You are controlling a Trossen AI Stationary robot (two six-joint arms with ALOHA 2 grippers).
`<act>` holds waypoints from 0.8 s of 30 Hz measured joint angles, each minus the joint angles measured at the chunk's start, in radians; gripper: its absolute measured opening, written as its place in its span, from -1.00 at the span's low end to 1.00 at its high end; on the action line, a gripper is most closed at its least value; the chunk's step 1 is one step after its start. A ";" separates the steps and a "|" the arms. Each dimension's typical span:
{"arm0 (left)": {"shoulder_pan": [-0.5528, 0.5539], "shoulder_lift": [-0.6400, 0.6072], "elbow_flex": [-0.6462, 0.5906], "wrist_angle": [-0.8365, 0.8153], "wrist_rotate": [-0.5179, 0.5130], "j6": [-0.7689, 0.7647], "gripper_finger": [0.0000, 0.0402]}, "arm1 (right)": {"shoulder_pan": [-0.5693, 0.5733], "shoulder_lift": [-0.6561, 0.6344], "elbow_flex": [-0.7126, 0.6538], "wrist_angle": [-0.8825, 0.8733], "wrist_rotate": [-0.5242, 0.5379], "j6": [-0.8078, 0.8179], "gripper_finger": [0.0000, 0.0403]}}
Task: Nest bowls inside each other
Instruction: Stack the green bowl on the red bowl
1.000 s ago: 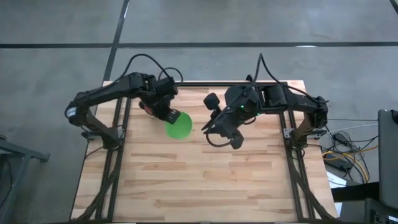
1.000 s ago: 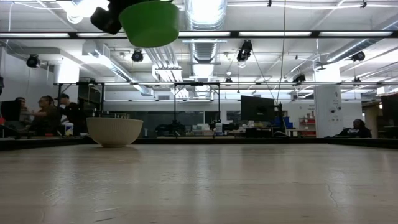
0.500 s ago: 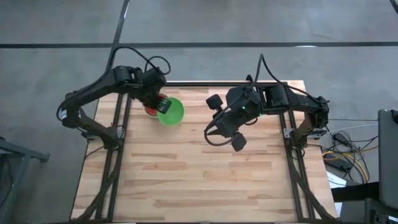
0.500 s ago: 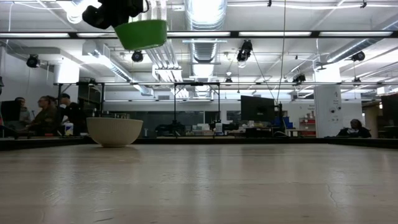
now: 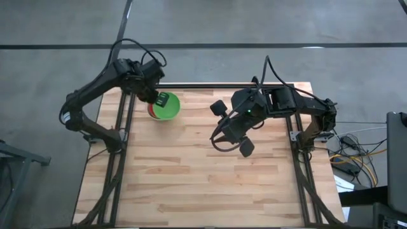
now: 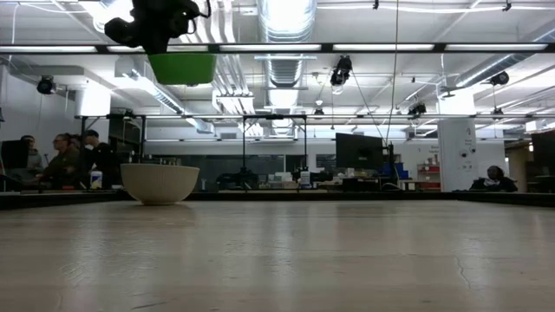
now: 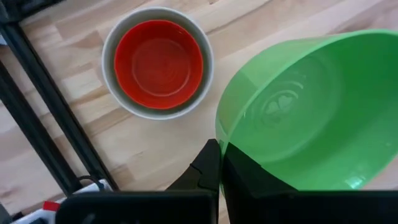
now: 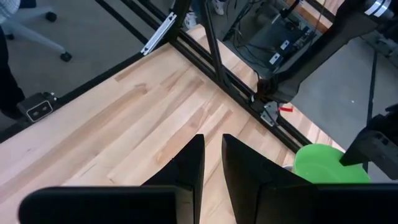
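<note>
My left gripper [image 5: 157,98] is shut on a bright green bowl [image 5: 168,107], held high over the table's far left corner. In the low view the green bowl [image 6: 182,68] hangs level, open side up. Below it a red bowl [image 7: 158,62] sits nested inside a whitish-grey bowl [image 7: 206,74], which stands by its base on the wood [image 6: 159,183]. My right gripper [image 5: 216,135] hovers over the table's middle, pointing toward the left side. Its fingers are a little open [image 8: 212,168] with nothing between them. My left gripper pinches the green bowl's rim [image 7: 219,138], one finger inside the bowl [image 7: 249,182] and one outside [image 7: 208,167]. The fingers come steeply from above. The bowl is lifted clear, upright and about level, beside and below the fingers.
Black frame rails [image 5: 124,127] run along the table's left, right and far edges. Bare wood [image 5: 210,184] fills the near half. Cables and a box [image 5: 353,162] lie off the right side. People sit in the room behind [image 6: 65,160].
My left gripper has carried the green bowl toward the table's far left corner, over the red and whitish-grey bowls. The bowl, tipped a second ago, has come level. The gripper stayed shut on it. My right arm has kept its place.
</note>
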 joint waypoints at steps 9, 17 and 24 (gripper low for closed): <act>0.110 -0.002 -0.081 0.057 0.062 0.085 -0.97 | 0.000 0.000 0.000 -0.014 0.000 0.000 -0.74; 0.183 -0.005 -0.232 0.148 0.117 0.135 -0.97 | -0.001 0.001 0.000 -0.023 0.000 -0.001 -0.74; 0.310 -0.019 -0.285 0.131 0.104 0.167 -0.97 | -0.001 0.001 0.000 -0.024 0.003 -0.003 -0.74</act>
